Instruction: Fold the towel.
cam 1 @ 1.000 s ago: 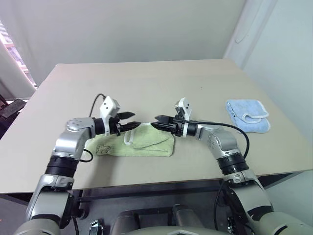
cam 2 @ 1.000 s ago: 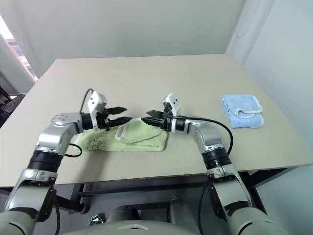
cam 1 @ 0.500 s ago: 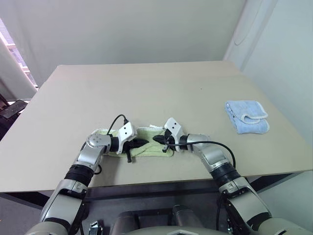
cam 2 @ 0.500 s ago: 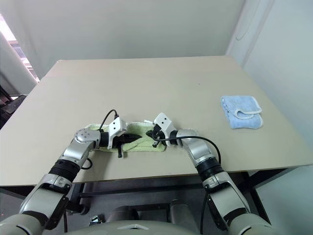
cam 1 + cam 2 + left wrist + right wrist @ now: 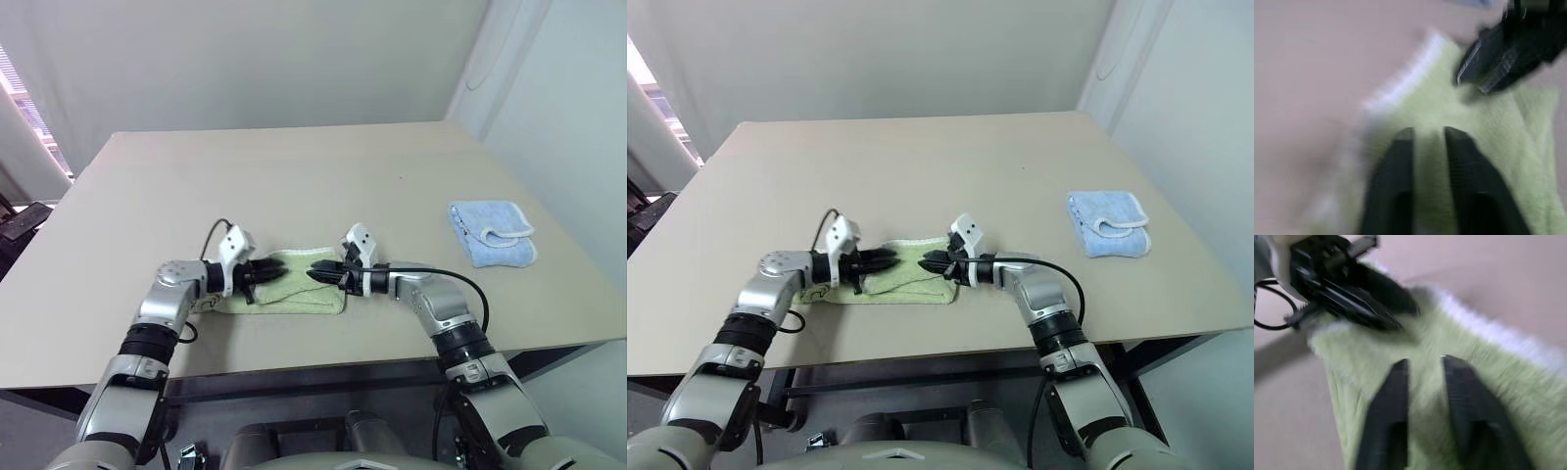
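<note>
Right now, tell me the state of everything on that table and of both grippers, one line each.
towel: folded into a strip, lying flat on the table, not lifted.
left gripper: open, empty, fingers over the towel.
right gripper: open, empty, fingers over the towel, pointing at the left gripper.
blue cloth: folded, lying apart near the table's right edge.
table: bare apart from the two cloths.

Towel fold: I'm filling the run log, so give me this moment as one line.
towel: folded, flat on table | left gripper: open, over towel | right gripper: open, over towel, facing left gripper | blue cloth: apart, untouched
</note>
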You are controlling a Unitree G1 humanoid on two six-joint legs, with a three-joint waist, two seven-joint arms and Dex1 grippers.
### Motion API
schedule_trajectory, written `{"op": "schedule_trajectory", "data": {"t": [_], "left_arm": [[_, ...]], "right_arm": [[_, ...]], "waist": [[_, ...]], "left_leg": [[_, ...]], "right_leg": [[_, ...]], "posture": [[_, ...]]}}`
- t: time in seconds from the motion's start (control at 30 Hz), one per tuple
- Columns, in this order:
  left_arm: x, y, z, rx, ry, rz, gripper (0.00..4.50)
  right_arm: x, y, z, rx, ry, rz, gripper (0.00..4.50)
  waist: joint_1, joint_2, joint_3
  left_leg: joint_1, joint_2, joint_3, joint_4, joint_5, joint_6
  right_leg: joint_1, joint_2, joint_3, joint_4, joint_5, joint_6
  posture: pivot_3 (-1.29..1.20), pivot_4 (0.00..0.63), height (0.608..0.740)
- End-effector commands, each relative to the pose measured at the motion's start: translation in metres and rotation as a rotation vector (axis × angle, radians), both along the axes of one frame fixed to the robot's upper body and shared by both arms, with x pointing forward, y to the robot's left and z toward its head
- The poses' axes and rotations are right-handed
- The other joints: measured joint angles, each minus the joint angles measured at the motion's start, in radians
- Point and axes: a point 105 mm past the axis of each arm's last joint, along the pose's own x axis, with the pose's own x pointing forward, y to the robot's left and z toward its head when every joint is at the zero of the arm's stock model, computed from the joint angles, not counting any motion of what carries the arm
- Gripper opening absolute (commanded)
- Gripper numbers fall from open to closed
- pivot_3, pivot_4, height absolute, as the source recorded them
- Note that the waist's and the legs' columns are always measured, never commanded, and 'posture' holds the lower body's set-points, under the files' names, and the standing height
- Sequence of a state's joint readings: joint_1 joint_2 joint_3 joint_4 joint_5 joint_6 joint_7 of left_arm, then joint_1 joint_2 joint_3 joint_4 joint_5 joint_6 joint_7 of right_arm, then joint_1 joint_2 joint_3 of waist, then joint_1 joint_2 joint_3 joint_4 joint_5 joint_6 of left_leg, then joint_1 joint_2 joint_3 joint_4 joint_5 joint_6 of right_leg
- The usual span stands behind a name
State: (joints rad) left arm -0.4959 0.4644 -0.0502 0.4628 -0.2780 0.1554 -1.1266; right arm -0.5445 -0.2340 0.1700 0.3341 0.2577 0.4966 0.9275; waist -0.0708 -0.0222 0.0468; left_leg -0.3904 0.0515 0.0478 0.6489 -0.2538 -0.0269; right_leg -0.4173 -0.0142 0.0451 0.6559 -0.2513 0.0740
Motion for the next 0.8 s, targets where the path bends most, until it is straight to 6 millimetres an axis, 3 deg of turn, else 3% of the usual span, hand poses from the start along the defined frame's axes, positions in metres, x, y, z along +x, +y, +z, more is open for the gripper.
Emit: {"op": "schedule_trajectory", "data": {"t": [0.03, 0.17, 0.2, 0.37, 0.67, 0.8], "left_arm": [[-0.003, 0.011, 0.037, -0.062, -0.068, 0.021, 2.34], [-0.010, 0.047, 0.057, -0.058, -0.026, 0.178, 3.77], [-0.012, 0.057, 0.056, -0.027, 0.008, 0.232, 4.07], [-0.041, 0.111, 0.032, 0.054, 0.233, 0.438, 4.07], [-0.081, 0.152, 0.029, -0.134, 0.525, 0.603, 4.07], [-0.095, 0.156, 0.025, -0.211, 0.611, 0.640, 4.07]], "right_arm": [[0.004, 0.002, 0.026, 0.046, -0.066, 0.015, 2.37], [-0.007, 0.006, 0.041, 0.065, -0.093, 0.093, 3.79], [-0.010, 0.008, 0.044, 0.070, -0.095, 0.110, 3.81], [-0.020, 0.023, 0.064, 0.136, -0.080, 0.147, 3.81], [-0.026, 0.037, 0.064, 0.131, -0.019, 0.166, 3.81], [-0.027, 0.042, 0.060, 0.145, 0.020, 0.155, 3.81]], "waist": [[0.000, 0.000, 0.000], [-0.002, 0.000, 0.001], [-0.004, 0.000, 0.001], [-0.006, 0.001, 0.001], [-0.001, -0.001, 0.002], [-0.002, -0.001, 0.002]], "left_leg": [[-0.001, 0.000, 0.000, 0.000, 0.000, 0.000], [-0.001, 0.000, 0.001, 0.000, 0.000, 0.000], [-0.001, 0.000, 0.001, 0.000, 0.000, 0.000], [0.000, 0.001, 0.001, -0.001, 0.000, 0.000], [-0.001, 0.000, 0.001, 0.000, 0.000, 0.000], [-0.001, 0.000, 0.001, -0.002, 0.000, 0.000]], "right_leg": [[-0.001, 0.000, 0.000, 0.000, 0.000, 0.000], [-0.002, 0.000, 0.000, 0.000, 0.000, 0.000], [-0.002, 0.000, 0.000, 0.000, 0.000, 0.000], [-0.002, 0.000, 0.001, 0.001, -0.002, -0.003], [-0.004, -0.003, 0.000, 0.001, -0.004, -0.006], [-0.006, -0.003, 0.000, 0.001, -0.004, -0.007]], "posture": [[0.00, 0.000, 0.729], [0.00, 0.000, 0.729], [0.00, 0.000, 0.729], [0.00, 0.000, 0.729], [0.00, 0.000, 0.729], [0.00, 0.000, 0.729]]}}
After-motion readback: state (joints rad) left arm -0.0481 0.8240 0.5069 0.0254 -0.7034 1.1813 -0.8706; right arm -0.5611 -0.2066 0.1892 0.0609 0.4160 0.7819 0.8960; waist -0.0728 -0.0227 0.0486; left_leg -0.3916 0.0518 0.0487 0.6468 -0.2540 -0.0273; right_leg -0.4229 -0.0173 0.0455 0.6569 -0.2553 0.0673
